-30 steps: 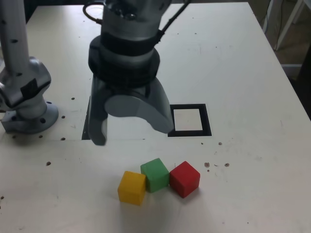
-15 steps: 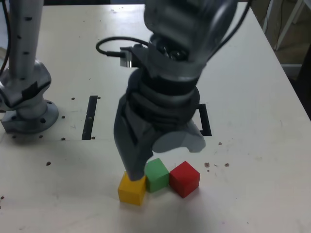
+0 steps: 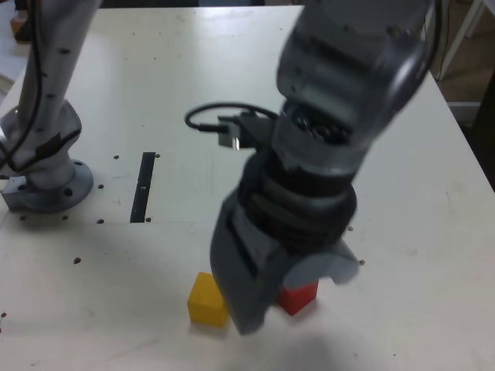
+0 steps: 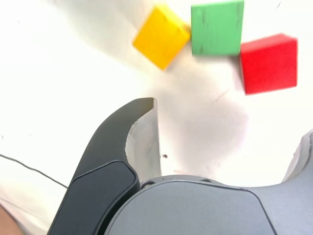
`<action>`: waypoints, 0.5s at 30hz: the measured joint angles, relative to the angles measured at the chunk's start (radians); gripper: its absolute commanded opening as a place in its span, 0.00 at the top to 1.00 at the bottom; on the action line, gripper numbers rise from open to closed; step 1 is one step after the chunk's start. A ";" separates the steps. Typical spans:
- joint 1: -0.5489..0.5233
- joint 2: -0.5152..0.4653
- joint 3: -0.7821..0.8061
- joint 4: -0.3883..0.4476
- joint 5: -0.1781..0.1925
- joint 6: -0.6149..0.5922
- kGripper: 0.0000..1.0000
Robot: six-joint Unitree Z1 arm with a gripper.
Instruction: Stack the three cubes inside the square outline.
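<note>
The claw (image 4: 230,142) is standing wide open and empty, hanging low over the near part of the tabletop (image 3: 387,139) with its body covering much of the exterior view. In the wrist view the three cubes are lying in a tight row ahead of the open jaws: the yellow cube (image 4: 161,36) turned on a diagonal, the green cube (image 4: 217,27) just beside it, and the red cube (image 4: 269,63) touching or nearly touching the green one's corner. In the exterior view the yellow cube (image 3: 207,300) is showing at the claw's left and a sliver of the red cube (image 3: 298,297) at its right, while the green one is hiding behind the claw. The square outline is not showing at all here; the arm is blocking that stretch of tabletop, so its place cannot be told. The thin black strip (image 3: 144,186) is lying farther back on the exterior view's left.

The risk lies in how closely the cubes are sitting. A jaw coming down between neighbours is likely to be nudging one aside or catching two at once, and the yellow cube's diagonal pose could be making it twist out of a squeeze. Whichever cube is being targeted, the jaws are not yet straddling it.
</note>
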 measured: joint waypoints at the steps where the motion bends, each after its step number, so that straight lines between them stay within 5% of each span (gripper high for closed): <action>1: 0.001 0.017 -0.016 -0.003 -0.013 -0.005 0.00; 6: 0.015 0.068 -0.046 -0.016 -0.039 -0.044 0.00; 15: 0.055 0.094 -0.070 -0.022 -0.007 -0.099 0.00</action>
